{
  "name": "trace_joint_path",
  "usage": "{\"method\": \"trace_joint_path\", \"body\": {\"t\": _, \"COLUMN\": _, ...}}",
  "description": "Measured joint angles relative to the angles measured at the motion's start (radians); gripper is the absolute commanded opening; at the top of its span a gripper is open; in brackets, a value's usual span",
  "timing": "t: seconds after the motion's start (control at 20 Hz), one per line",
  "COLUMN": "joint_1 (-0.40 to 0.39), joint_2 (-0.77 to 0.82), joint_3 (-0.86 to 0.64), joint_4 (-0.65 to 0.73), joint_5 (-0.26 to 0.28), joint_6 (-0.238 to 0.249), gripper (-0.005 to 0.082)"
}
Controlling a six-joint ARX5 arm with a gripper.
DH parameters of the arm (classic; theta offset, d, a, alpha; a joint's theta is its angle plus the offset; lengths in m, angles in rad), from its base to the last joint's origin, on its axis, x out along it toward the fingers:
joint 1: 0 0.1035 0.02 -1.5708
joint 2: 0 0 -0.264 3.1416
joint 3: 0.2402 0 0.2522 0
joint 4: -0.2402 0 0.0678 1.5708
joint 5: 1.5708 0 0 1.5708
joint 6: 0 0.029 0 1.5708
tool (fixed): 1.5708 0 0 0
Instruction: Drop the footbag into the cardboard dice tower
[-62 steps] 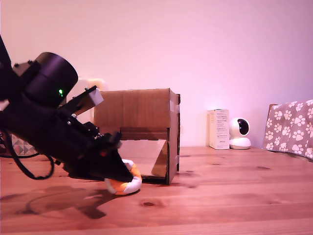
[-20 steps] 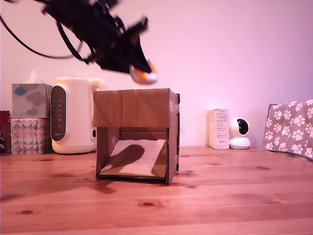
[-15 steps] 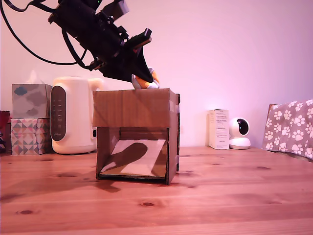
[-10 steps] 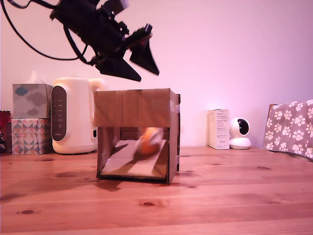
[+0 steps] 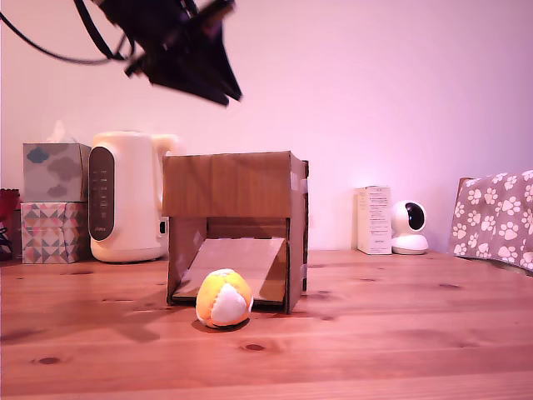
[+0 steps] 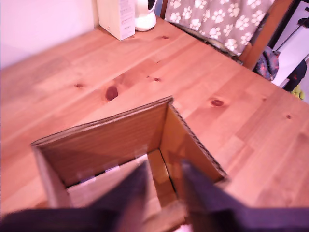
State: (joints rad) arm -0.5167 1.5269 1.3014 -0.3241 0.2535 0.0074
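Observation:
The footbag [image 5: 224, 298], with orange, yellow and white panels, lies on the wooden table just in front of the front opening of the cardboard dice tower [image 5: 233, 192]. The tower's sloped ramp [image 5: 241, 254] is bare. My gripper [image 5: 223, 90] hangs above the tower's top, toward the exterior view's left, open and holding nothing. In the wrist view the gripper [image 6: 164, 169] looks down into the open top of the dice tower [image 6: 111, 140], its two dark fingers [image 6: 137, 181] apart, and the footbag is hidden.
A white kettle [image 5: 125, 196] and two stacked tissue boxes [image 5: 52, 200] stand at the exterior view's left behind the tower. A small white box [image 5: 372, 219], a white camera [image 5: 408, 227] and a paw-print cloth [image 5: 495, 218] are at the right.
The gripper carried the footbag up over the tower and opened. The footbag fell through, rolled down the ramp and came out onto the table. The gripper has risen slightly.

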Motion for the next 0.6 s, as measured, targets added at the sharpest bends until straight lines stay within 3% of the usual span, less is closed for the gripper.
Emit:
{"method": "trace_joint_path", "body": {"t": 0.5, "joint_1": -0.001, "joint_2": -0.27, "joint_3": -0.399, "joint_4": 0.292, "joint_5": 0.027, "joint_6": -0.004, "gripper": -0.0019}}
{"method": "trace_joint_path", "body": {"t": 0.6, "joint_1": -0.001, "joint_2": -0.323, "joint_3": -0.49, "joint_4": 0.357, "joint_5": 0.029, "joint_6": -0.024, "gripper": -0.0019}}
